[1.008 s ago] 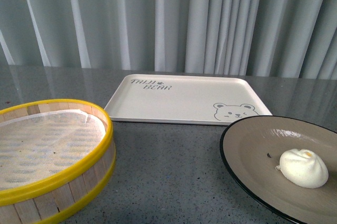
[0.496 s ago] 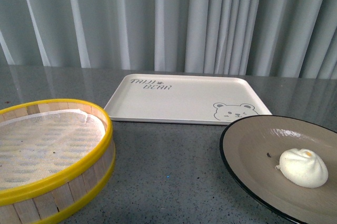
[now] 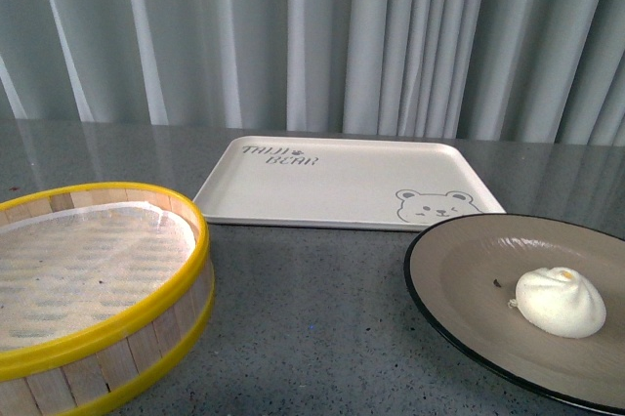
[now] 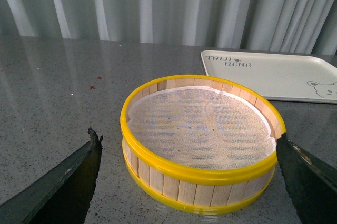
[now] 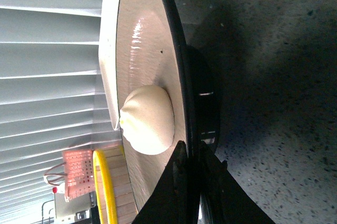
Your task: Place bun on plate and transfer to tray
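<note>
Right gripper (image 5: 189,155) pinching plate (image 5: 139,45) rim, bun (image 5: 150,121) just past its fingertips; hold plate level; carry slowly forward to tray (image 3: 342,182).

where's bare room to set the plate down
The tray is wholly bare. A strip of bare table runs between the steamer and the plate, in front of the tray. Crowded: near left by the steamer, near right by the plate with the bun.

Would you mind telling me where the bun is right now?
In the front view the bun sits on the plate at the lower right, nearer than the tray; the right gripper pinches the plate's rim right beside it.
</note>
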Tool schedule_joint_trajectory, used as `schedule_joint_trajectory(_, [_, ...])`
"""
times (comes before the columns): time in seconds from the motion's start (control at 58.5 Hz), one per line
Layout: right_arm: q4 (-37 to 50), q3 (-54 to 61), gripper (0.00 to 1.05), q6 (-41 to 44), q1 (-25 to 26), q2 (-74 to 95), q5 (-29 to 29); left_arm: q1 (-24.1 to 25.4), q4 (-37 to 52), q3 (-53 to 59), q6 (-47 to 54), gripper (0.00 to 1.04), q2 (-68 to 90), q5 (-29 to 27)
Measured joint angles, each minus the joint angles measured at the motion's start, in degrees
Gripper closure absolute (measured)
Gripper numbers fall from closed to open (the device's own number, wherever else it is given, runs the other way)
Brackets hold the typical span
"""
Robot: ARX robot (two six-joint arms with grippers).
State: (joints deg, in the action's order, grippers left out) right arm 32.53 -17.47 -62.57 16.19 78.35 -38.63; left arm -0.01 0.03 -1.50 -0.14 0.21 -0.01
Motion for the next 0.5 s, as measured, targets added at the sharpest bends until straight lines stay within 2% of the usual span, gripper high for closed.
schedule_joint_trajectory(0.256, [3.48,-4.81,1.02,-2.19,0.79,-0.96,-3.93,0.0,0.0,0.0,0.0,0.07,0.0,0.0])
schedule_joint_trajectory(0.496, [5.22,-19.52,1.02,-4.83,0.59,9.27,-3.21,0.0,0.0,0.0,0.0,0.07,0.0,0.0])
